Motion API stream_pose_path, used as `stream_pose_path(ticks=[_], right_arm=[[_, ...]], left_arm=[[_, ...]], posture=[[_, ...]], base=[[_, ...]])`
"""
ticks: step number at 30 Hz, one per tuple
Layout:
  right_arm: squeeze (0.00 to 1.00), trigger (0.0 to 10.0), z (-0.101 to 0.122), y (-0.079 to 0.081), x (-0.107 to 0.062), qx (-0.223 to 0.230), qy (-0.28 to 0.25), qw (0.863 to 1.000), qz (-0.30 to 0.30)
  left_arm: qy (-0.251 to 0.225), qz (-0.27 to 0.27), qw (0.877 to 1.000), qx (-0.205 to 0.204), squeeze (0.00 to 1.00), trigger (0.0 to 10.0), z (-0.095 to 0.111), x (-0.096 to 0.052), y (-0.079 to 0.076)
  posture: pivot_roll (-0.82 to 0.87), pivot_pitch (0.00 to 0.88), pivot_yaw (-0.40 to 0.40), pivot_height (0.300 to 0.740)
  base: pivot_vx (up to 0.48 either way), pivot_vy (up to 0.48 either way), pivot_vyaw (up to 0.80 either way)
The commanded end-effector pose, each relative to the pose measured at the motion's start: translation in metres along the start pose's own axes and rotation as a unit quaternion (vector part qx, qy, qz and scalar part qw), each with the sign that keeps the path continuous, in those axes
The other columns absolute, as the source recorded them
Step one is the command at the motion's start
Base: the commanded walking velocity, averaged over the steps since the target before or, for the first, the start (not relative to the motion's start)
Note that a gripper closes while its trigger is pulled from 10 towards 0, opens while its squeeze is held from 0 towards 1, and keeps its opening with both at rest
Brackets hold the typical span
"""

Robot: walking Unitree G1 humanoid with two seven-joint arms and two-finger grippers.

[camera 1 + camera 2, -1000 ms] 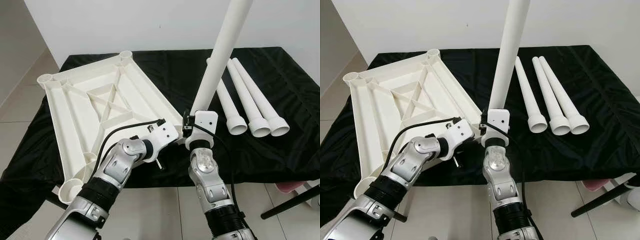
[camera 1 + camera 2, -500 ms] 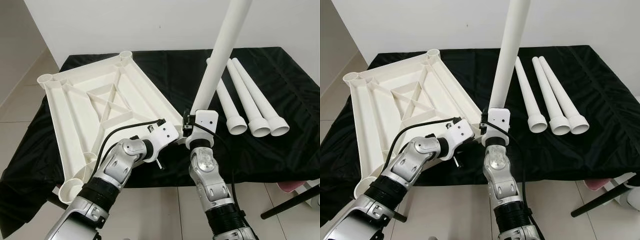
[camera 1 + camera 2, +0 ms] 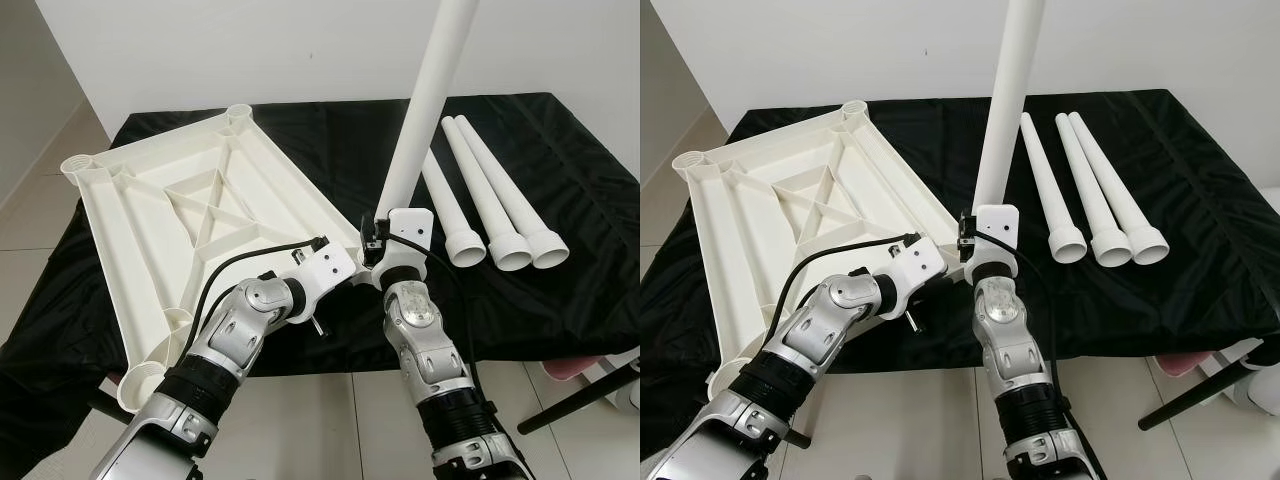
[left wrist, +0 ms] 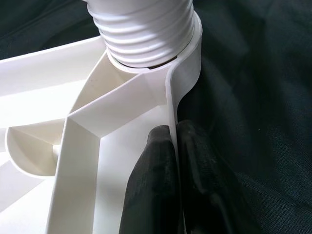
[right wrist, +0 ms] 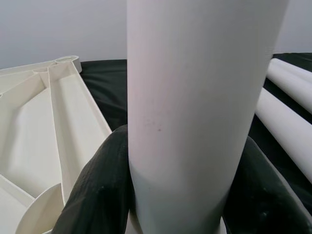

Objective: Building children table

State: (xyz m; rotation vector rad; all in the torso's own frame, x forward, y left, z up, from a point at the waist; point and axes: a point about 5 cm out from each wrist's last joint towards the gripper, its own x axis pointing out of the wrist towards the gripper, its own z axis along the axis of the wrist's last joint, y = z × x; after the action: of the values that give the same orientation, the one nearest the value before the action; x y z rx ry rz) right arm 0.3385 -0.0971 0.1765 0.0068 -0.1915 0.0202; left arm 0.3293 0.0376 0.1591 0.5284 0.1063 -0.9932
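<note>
Tabletop: a white plastic tabletop (image 3: 190,225) lies upside down, ribbed underside up, on the left part of the black cloth (image 3: 560,300); round leg sockets show at its corners, and its near left corner hangs over the cloth's front edge.
Left end effector: the left end effector (image 4: 173,161) sits at the tabletop's near right corner, its two black fingers (image 4: 153,180) pressed together on the thin white rim, one on the inside and one on the outside, just beside the corner socket.
Corner socket: in the left wrist view the threaded end (image 4: 144,29) of a leg sits in the socket, with several threads showing above the rim.
Held leg: a long white tube leg (image 3: 425,110) stands nearly upright from that corner, tilted slightly to the right, its top running out of the picture.
Right end effector: the right end effector (image 5: 195,195) is clamped on the lower part of the held leg, one black finger (image 5: 97,190) on each side of the tube.
Spare legs: three more white legs (image 3: 495,195) lie side by side on the cloth to the right, well apart from the tabletop, wide ends toward the robot.
Table: the cloth covers a table; tiled floor (image 3: 300,420) shows in front of it.
</note>
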Motion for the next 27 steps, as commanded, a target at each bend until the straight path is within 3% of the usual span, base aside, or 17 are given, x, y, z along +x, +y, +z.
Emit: stream_pose_path(ticks=[1,10,13,14,15,16,24,25,27], right_arm=[[0.00,10.0,-0.056,-0.039,-0.014,-0.031,0.143,0.987,-0.064],[0.00,10.0,-0.049,-0.038,-0.011,-0.038,0.121,0.990,-0.056],[0.00,10.0,-0.047,-0.038,-0.010,-0.037,0.113,0.991,-0.053],[0.00,10.0,-0.046,-0.038,-0.010,-0.039,0.112,0.992,-0.052],[0.00,10.0,-0.046,-0.038,-0.010,-0.039,0.112,0.992,-0.052],[0.00,10.0,-0.046,-0.038,-0.010,-0.039,0.110,0.992,-0.052],[0.00,10.0,-0.044,-0.037,-0.010,-0.040,0.103,0.993,-0.048],[0.00,10.0,-0.044,-0.037,-0.010,-0.040,0.102,0.993,-0.048],[0.00,10.0,-0.043,-0.037,-0.009,-0.038,0.100,0.993,-0.047]], left_arm=[[-0.063,0.004,0.998,0.020,0.00,10.0,0.022,-0.005,0.004],[-0.063,0.005,0.998,0.019,0.00,10.0,0.022,-0.005,0.005],[-0.064,-0.002,0.998,0.000,0.00,10.0,0.021,-0.005,0.004],[-0.065,-0.004,0.998,-0.005,0.63,10.0,0.022,-0.005,0.004],[-0.065,-0.004,0.998,-0.005,0.63,10.0,0.022,-0.005,0.004],[-0.066,-0.008,0.998,-0.012,1.00,10.0,0.022,-0.005,0.004],[-0.067,-0.007,0.998,-0.002,1.00,10.0,0.022,-0.006,0.002],[-0.067,-0.006,0.998,0.000,0.00,10.0,0.022,-0.005,0.002],[-0.067,-0.007,0.998,0.001,0.00,10.0,0.022,-0.005,0.002]], posture=[[-0.12,0.127,0.067,0.740],[-0.11,0.127,0.066,0.740],[-0.11,0.127,0.066,0.740],[-0.12,0.127,0.065,0.740],[-0.12,0.127,0.065,0.740],[-0.12,0.127,0.065,0.740],[-0.12,0.125,0.063,0.740],[-0.12,0.123,0.061,0.740],[-0.12,0.122,0.059,0.740]], base=[[0.000,0.000,0.00],[0.000,0.000,0.00],[0.000,0.000,0.00],[0.000,0.000,0.00],[0.000,0.000,0.00],[0.000,0.000,0.00],[0.000,0.000,0.00],[0.000,0.000,0.00],[0.000,0.000,0.00]])
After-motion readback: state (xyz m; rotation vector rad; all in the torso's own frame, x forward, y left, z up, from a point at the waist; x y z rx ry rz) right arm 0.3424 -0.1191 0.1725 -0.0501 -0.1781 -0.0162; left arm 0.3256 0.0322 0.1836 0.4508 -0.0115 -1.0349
